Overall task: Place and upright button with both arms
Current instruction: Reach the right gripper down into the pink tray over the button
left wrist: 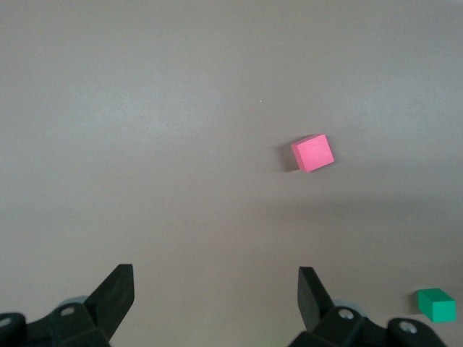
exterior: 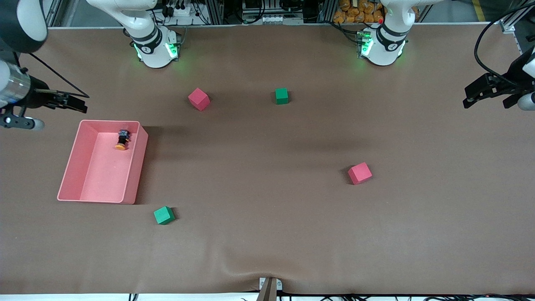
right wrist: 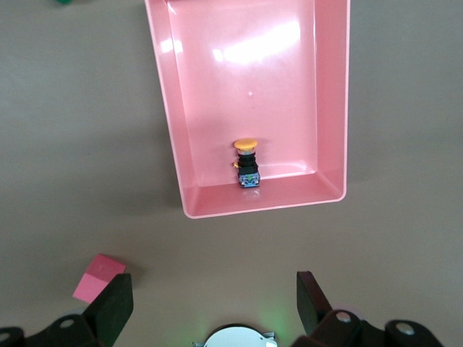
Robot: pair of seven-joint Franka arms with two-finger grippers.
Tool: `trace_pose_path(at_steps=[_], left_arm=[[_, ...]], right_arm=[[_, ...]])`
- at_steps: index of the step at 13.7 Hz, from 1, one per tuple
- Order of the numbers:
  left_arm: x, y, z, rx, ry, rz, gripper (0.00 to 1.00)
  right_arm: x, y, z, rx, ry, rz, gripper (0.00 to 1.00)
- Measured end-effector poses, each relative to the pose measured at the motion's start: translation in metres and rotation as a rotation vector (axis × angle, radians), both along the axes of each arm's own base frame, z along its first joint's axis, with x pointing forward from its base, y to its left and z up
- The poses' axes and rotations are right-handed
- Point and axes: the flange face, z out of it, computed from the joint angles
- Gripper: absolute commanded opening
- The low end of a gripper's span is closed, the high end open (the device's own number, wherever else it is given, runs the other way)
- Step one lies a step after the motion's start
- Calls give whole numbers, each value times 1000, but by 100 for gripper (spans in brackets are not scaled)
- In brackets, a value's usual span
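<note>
We are holding our right gripper wide open with nothing in its fingers, the button is lying on its side past them in the pink tray, and our left gripper is hanging open and empty too.

Both arms mostly out of frame (upper links cropped)

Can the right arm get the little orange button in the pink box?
Probably yes. The button lies on its side in the open-topped pink box, nothing over it. The right gripper hangs close by, jaws open.
</note>
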Motion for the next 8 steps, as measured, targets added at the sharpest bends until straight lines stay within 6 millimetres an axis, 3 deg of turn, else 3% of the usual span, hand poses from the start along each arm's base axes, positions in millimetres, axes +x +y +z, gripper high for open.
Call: trace_pose_path(at_steps=[5, 8], left_arm=[[1, 4, -3, 0, 6, 8, 100], [12, 8, -22, -4, 38, 12, 100]], right_arm=[[-17, -6, -86, 5, -4, 2, 100], [-28, -4, -132, 4, -36, 11, 100]])
